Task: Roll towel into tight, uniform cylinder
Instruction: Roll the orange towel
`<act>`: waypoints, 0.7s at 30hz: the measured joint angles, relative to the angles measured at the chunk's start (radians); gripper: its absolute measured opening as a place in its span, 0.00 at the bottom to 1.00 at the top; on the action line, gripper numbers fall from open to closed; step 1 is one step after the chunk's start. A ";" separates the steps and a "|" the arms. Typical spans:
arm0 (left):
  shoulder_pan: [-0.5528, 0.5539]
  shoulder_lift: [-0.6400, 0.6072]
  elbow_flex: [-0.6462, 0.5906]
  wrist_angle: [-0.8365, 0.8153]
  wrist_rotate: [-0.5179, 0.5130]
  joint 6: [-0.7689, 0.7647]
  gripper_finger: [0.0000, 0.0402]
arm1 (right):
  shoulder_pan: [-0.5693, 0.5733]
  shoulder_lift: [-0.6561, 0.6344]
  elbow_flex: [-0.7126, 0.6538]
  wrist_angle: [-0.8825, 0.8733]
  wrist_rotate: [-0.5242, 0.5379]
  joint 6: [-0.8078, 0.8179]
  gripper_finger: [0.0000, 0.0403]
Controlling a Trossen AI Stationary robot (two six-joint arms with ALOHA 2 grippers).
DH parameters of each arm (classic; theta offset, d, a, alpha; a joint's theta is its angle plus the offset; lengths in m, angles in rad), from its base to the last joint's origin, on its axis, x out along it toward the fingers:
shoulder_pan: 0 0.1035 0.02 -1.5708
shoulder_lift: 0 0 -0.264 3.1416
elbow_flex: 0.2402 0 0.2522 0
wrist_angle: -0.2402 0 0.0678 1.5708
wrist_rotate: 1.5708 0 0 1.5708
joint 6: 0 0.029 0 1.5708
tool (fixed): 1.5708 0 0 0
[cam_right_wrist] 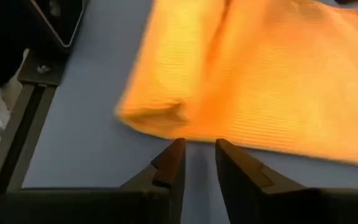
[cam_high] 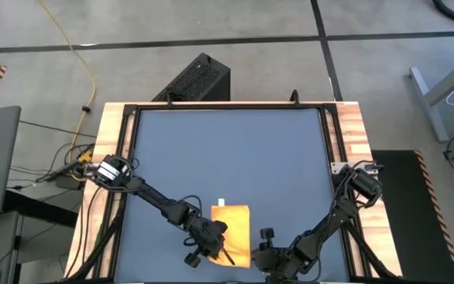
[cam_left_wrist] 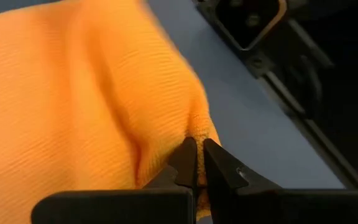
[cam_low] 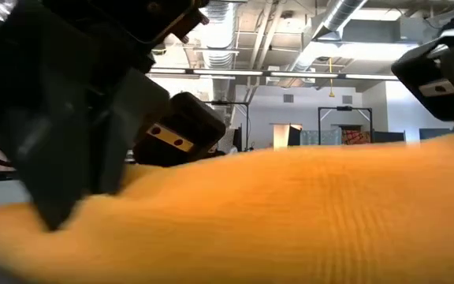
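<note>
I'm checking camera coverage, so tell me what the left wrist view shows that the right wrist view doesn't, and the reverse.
Only the left wrist view shows the left claw shut on a pinched edge of the towel, with the fabric bunched up at its fingertips. Only the right wrist view shows the right claw with a gap between its fingers, just short of the towel's rolled end and gripping nothing. Both show the yellow towel lying on the blue mat, with the table's dark frame at the edge.
</note>
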 joint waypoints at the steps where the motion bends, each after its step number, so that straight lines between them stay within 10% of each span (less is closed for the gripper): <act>1: -0.001 0.000 -0.001 0.005 0.009 -0.001 0.00 | -0.003 0.000 0.000 0.000 0.000 0.022 0.28; 21: 0.032 0.000 0.000 0.023 0.009 -0.017 0.00 | -0.020 -0.062 0.099 -0.268 0.066 0.099 0.16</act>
